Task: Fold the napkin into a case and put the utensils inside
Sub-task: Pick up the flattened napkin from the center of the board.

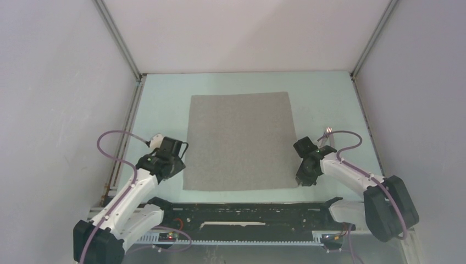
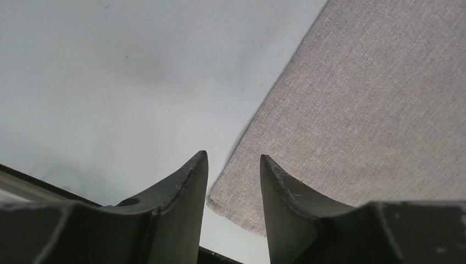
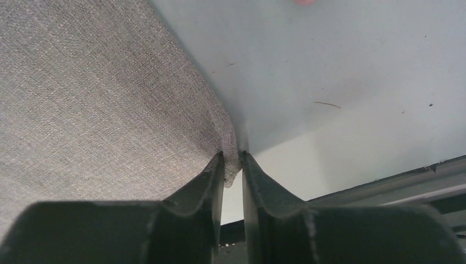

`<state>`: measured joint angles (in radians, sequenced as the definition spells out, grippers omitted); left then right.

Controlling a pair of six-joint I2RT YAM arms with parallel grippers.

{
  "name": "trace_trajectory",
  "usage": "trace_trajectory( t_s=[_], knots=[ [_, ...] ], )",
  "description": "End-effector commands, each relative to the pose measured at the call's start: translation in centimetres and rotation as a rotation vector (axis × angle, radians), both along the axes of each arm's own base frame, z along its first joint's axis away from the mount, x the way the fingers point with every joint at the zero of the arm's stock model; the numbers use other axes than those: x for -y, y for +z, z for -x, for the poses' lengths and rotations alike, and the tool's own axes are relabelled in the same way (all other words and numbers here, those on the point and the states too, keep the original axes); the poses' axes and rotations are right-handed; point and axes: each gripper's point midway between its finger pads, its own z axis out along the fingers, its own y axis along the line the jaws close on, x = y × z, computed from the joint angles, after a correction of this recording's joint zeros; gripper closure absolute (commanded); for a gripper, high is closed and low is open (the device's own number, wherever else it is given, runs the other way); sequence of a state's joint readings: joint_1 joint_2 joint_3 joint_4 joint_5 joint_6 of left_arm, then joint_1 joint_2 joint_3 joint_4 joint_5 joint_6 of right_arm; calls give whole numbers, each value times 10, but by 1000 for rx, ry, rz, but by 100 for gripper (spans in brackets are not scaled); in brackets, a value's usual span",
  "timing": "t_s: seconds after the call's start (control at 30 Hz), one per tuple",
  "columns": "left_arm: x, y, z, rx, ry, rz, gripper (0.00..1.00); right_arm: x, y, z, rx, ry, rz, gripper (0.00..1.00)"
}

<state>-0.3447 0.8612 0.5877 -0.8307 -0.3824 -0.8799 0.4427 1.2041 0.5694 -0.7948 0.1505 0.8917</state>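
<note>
Top external: napkin (image 1: 239, 140) flat, unfolded, on table (image 1: 162, 104). Fork tines (image 1: 328, 131) poke out behind right arm; rest of utensils hidden. Right wrist: right gripper (image 3: 232, 158) jaws narrow, pinching napkin's near right corner, cloth puckered between them; pink blur (image 3: 304, 2) cut by top edge. Left wrist: left gripper (image 2: 233, 162) jaws apart over near left corner, contact unclear.
</note>
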Motion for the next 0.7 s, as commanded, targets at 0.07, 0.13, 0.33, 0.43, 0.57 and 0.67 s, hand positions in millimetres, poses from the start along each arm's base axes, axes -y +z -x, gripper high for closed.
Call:
trace_trajectory(
  t_s=[0.07,0.13,0.33,0.43,0.57,0.67],
  knots=[
    [-1,0,2,7,58,17,52,3,6,-15,50,-32,62,86],
    [0,-8,8,-18,74,26,54,3,10,-17,68,-31,66,96],
    [4,-39,28,-108,129,18,57,0,16,-23,101,-30,47,100],
    [2,-48,30,-115,143,10,57,-2,17,-26,112,-24,42,100],
    [6,-53,39,-141,153,41,54,-2,15,-26,107,-18,41,100],
    [20,-43,40,-126,134,96,56,-4,14,-27,108,-12,37,100]
  ],
)
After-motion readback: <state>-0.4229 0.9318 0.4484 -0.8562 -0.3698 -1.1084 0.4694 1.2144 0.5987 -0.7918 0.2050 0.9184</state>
